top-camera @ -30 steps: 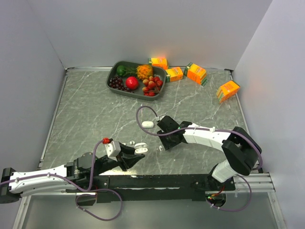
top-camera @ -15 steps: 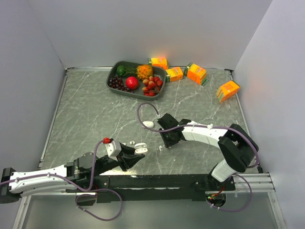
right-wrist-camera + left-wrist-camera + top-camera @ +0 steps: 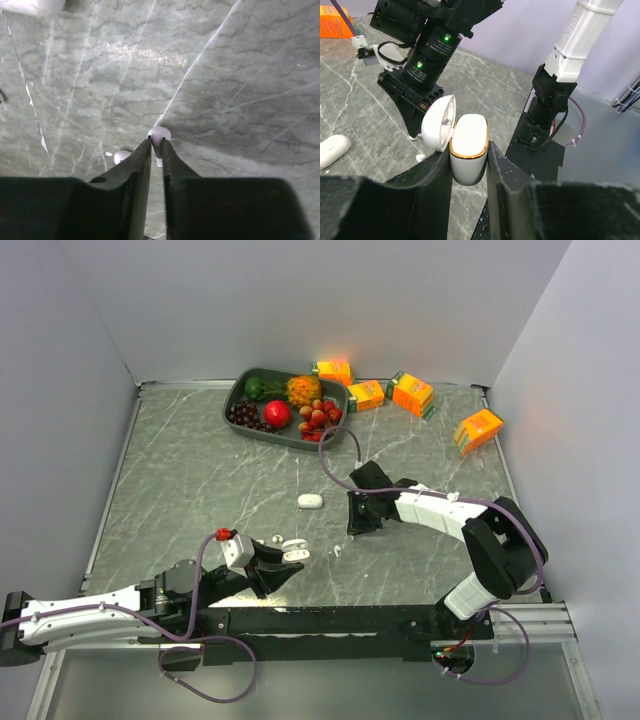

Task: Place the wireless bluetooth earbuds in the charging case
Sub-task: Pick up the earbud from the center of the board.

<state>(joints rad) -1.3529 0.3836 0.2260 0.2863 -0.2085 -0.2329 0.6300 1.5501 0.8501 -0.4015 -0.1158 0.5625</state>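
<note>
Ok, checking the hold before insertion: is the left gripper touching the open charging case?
Touching. The left wrist view shows the left gripper pressed against both sides of the open white charging case, no gap.

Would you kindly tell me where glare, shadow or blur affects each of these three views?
Top external: the orange carton by the back wall is blown out to a glow. Left wrist: the white case is sharp, the dark fingers near the lens lose detail. Right wrist: a pale glare patch on the table; the earbud is crisp.
</note>
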